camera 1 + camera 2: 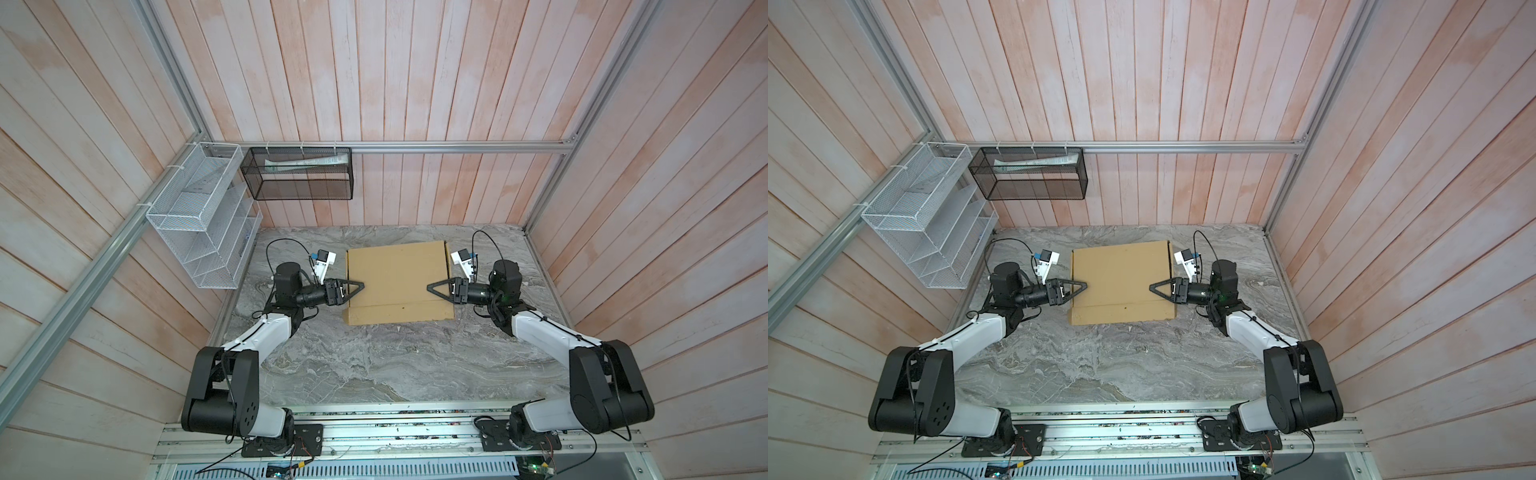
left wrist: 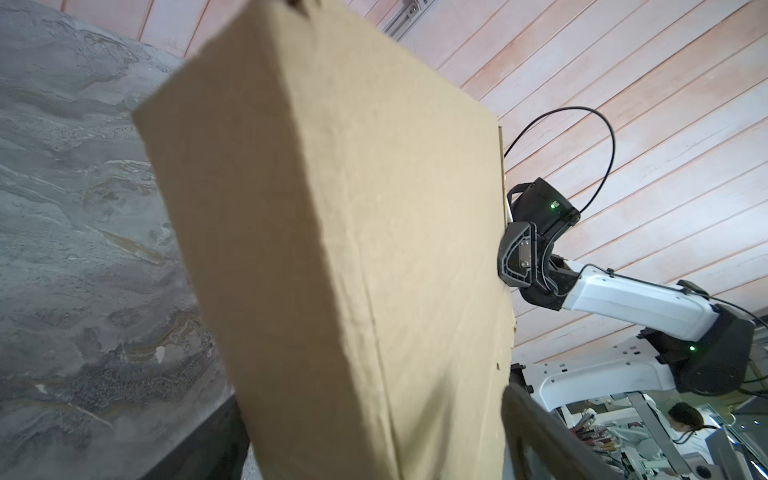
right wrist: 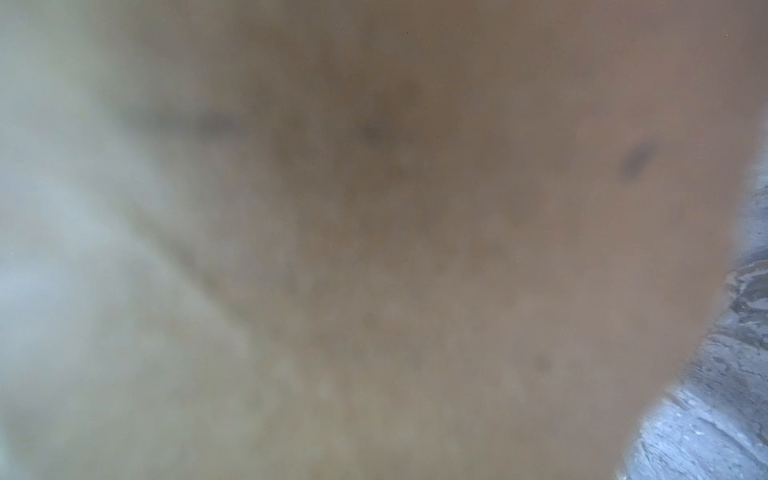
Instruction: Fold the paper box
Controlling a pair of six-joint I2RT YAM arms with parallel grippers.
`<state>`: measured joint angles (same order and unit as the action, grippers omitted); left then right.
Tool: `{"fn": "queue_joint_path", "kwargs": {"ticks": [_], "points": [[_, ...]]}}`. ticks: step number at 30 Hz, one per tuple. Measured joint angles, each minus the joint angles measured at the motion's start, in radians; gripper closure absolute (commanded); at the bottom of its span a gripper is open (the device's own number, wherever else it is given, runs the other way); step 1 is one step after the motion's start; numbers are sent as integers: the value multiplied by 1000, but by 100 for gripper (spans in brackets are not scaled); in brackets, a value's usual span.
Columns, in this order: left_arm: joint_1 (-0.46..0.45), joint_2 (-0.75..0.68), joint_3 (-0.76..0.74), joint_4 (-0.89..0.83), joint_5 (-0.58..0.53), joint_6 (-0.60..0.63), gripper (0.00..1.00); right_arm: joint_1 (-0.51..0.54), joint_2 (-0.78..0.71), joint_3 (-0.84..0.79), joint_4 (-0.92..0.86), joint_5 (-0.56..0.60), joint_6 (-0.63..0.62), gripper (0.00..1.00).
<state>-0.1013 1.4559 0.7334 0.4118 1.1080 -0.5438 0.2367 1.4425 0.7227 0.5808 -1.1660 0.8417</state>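
The paper box (image 1: 397, 278) (image 1: 1121, 278) is a closed, shallow tan cardboard box held up well above the marble table, seen in both top views. My left gripper (image 1: 359, 286) (image 1: 1083, 286) stands open astride the box's left edge. In the left wrist view the box (image 2: 332, 228) fills the gap, with one finger (image 2: 536, 436) over the lid and the other finger (image 2: 216, 449) under the box. My right gripper (image 1: 431, 287) (image 1: 1153, 287) is at the right edge, its upper finger (image 2: 515, 257) flat on the lid and the lower one hidden. Blurred cardboard (image 3: 374, 249) covers the right wrist view.
A white wire rack (image 1: 199, 216) and a black mesh basket (image 1: 299, 174) hang on the wall at the back left. The marble table (image 1: 374, 365) runs bare from the box's front wall to the arms' base rail. Wooden walls stand close on three sides.
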Motion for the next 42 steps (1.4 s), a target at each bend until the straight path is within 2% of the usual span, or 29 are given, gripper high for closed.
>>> {"fn": "queue_joint_path", "kwargs": {"ticks": [8,12,37,42], "points": [[-46,31,35,0,14,-6,12,-2,16,8,10,-36,-1,60],[-58,43,44,10,14,-14,18,-8,15,14,7,-43,-8,61],[-62,44,35,208,43,-168,24,-11,12,35,52,-53,-10,61],[-62,14,35,193,45,-163,34,-13,12,35,69,-71,-12,61]]}}
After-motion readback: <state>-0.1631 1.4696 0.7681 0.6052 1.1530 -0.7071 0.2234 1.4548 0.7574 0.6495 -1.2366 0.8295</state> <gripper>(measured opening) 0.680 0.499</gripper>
